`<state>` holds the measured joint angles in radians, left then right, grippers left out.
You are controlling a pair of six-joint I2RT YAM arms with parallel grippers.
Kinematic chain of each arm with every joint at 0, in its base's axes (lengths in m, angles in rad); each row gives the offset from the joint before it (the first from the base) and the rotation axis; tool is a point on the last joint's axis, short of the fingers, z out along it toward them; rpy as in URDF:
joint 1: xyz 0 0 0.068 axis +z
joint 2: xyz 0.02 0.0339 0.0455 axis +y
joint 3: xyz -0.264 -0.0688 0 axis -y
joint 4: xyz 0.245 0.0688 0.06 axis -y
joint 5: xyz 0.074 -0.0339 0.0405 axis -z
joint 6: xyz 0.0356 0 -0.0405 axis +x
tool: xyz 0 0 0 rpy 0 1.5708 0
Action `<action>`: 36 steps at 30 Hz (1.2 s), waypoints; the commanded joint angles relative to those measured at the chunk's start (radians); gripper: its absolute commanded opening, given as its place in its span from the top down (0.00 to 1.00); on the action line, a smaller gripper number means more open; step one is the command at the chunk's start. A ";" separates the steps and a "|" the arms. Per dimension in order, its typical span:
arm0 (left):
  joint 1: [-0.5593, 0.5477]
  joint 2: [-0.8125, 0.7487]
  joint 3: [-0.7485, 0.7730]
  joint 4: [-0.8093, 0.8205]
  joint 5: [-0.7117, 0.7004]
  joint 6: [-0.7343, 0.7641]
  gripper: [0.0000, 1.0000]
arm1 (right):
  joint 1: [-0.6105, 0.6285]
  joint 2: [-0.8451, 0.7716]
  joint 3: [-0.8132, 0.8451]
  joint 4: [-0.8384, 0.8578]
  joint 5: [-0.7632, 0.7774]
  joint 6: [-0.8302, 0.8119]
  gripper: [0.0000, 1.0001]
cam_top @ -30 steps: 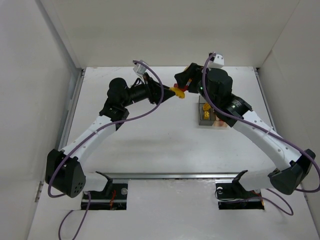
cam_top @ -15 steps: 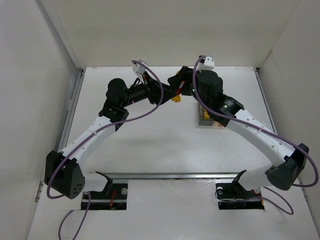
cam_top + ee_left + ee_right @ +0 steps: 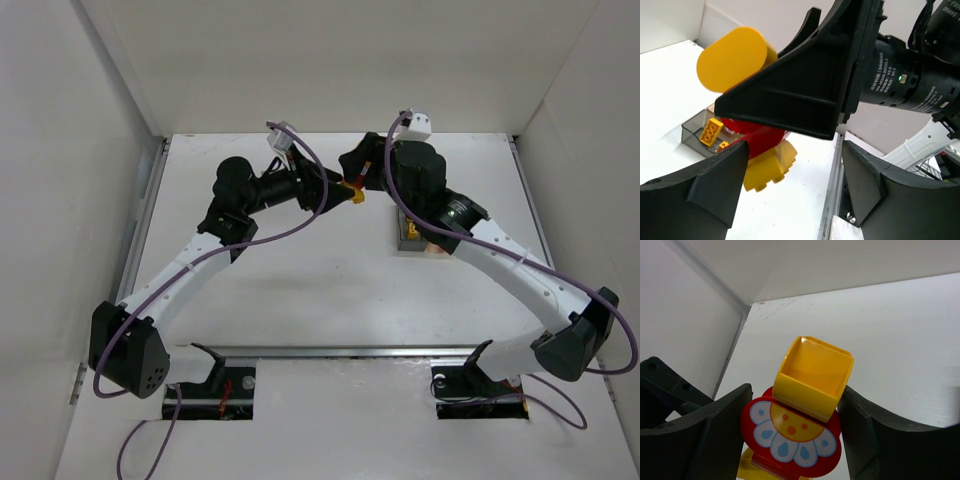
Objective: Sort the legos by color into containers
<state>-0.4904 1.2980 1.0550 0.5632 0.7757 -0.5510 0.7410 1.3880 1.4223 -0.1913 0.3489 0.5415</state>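
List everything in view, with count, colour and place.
table: one, white, walled by white panels
containers: two joined, dark grey and tan-clear, right of centre
yellow brick: at least one, inside the dark grey one
lego stack: one, yellow and red pieces joined, over the far middle
arms: two, black and white with purple cables, meeting at the stack
left gripper: black, open, fingers either side of the stack
right gripper: black, shut on the stack

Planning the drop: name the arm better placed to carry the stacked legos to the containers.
Right. The right hand grips the lego stack, and the containers sit beside its forearm; the left hand is open.
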 commanded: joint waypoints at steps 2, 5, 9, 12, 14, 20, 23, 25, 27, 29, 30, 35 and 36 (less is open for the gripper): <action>0.015 -0.042 0.022 0.003 0.022 0.016 0.23 | 0.008 -0.064 0.021 0.119 0.044 -0.067 1.00; 0.015 -0.033 0.054 -0.025 0.022 0.016 0.21 | 0.008 -0.099 -0.003 0.194 0.044 -0.113 1.00; 0.015 -0.022 0.098 -0.034 0.059 0.016 0.17 | 0.008 -0.121 -0.043 0.260 0.030 -0.150 1.00; 0.015 -0.012 0.131 -0.034 0.059 -0.004 0.17 | 0.008 -0.121 -0.043 0.271 0.006 -0.150 1.00; 0.015 -0.002 0.131 -0.022 0.068 -0.035 0.19 | 0.008 -0.121 -0.043 0.271 -0.007 -0.150 1.00; 0.015 0.007 0.160 0.010 0.091 -0.069 0.18 | 0.008 -0.130 -0.065 0.293 -0.018 -0.150 1.00; 0.015 0.007 0.160 -0.022 0.067 -0.079 0.16 | 0.020 -0.141 -0.095 0.341 0.013 -0.150 1.00; 0.025 0.007 0.172 -0.089 -0.016 -0.079 0.17 | 0.037 -0.170 -0.124 0.436 0.065 -0.187 1.00; 0.026 0.017 0.181 -0.138 -0.052 -0.079 0.19 | 0.046 -0.185 -0.181 0.524 0.094 -0.209 1.00; 0.035 0.026 0.203 -0.160 -0.085 -0.079 0.21 | 0.046 -0.196 -0.224 0.680 0.140 -0.209 1.00; 0.035 0.026 0.214 -0.170 -0.085 -0.079 0.21 | 0.046 -0.196 -0.258 0.731 0.159 -0.218 1.00; 0.035 0.026 0.249 -0.215 -0.165 0.017 0.24 | 0.046 -0.152 -0.257 0.845 0.208 -0.183 1.00; 0.035 0.026 0.258 -0.215 -0.174 0.017 0.26 | 0.046 -0.152 -0.257 0.845 0.208 -0.183 1.00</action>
<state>-0.4637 1.3430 1.2552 0.3538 0.6666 -0.5888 0.7826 1.2392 1.1439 0.4686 0.5037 0.3458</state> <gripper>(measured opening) 0.751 0.710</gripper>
